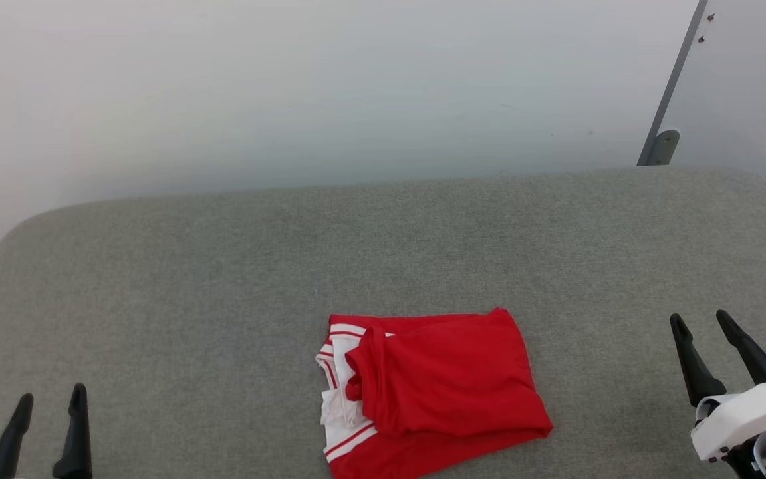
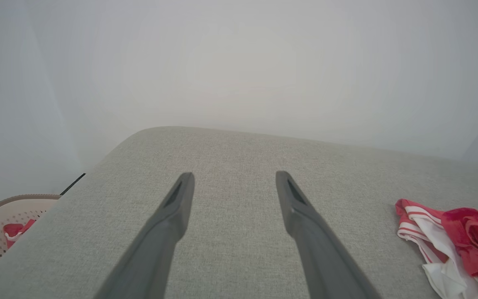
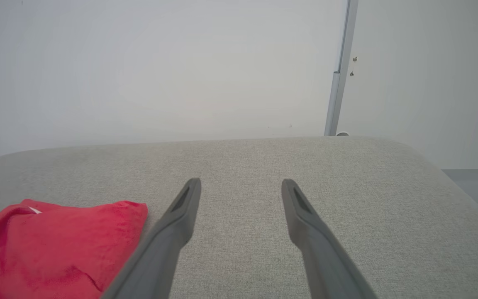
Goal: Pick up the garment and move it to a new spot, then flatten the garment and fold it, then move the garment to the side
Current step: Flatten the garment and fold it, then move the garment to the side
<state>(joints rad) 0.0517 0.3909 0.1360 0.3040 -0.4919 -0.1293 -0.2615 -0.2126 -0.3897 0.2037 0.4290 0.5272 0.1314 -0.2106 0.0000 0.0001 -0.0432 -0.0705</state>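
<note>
Garment (image 1: 449, 386) lies folded, though its near edge is cropped; probably only the move aside is left. Left tool (image 1: 51, 394) and right tool (image 1: 699, 317) both wide open, empty.

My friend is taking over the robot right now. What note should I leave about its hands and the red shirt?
Left gripper: open, empty, over the grey table, to the left of the garment.
Right gripper: open, empty, to the garment's right.
Garment: lies in a compact folded bundle at the near middle of the table; neither gripper touches it.
Done: the folding looks finished.
Left: probably moving the garment to the side.
</note>
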